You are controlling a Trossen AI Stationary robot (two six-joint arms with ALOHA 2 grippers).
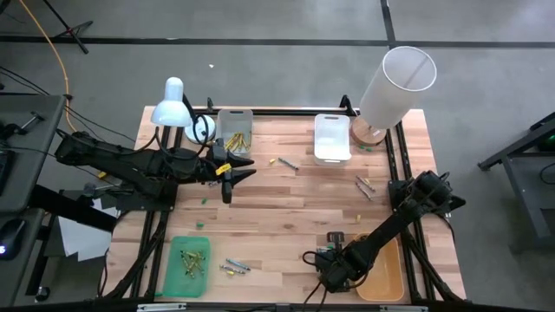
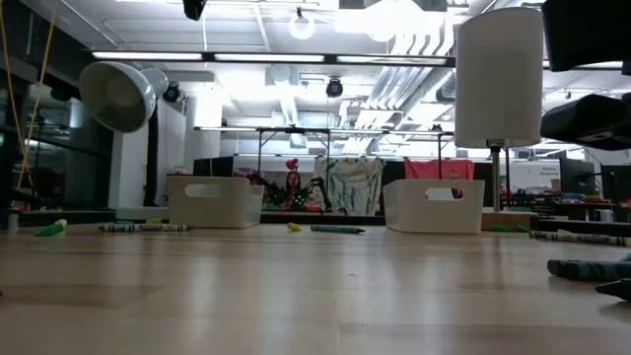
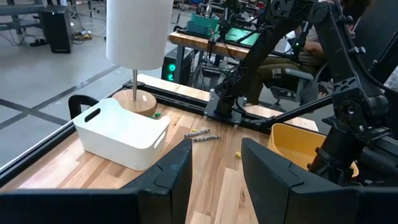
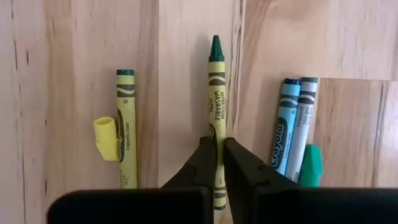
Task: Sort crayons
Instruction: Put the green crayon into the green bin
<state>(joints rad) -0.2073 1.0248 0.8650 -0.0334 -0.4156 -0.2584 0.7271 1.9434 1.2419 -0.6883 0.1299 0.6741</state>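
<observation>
Right gripper (image 4: 217, 155) pinches the green crayon (image 4: 216, 93) on the table, near the front edge.

The thin pinch sits low on the stick: it may swing or slip on lifting, nudging the other green crayon (image 4: 126, 124) or blue crayon (image 4: 283, 127) beside it. Left gripper (image 3: 216, 168) waits parted.

The middle of the worktop (image 1: 286, 208) lies bare, a wide open lane between the two arms. Along the far edge stand obstacles: a grey tray (image 1: 235, 126), a white bin (image 1: 332, 139) and a tall white lamp (image 1: 395, 87); another lamp (image 1: 173, 104) leans over the far left corner. At the near edge, a green tray (image 1: 186, 264) and a yellow tray (image 1: 381, 273) flank the lane. The right gripper (image 4: 219, 163) pinches a green-tipped crayon (image 4: 216, 87), with bare wood either side before another green crayon (image 4: 126, 124) and a blue and grey pair (image 4: 292, 127).
</observation>
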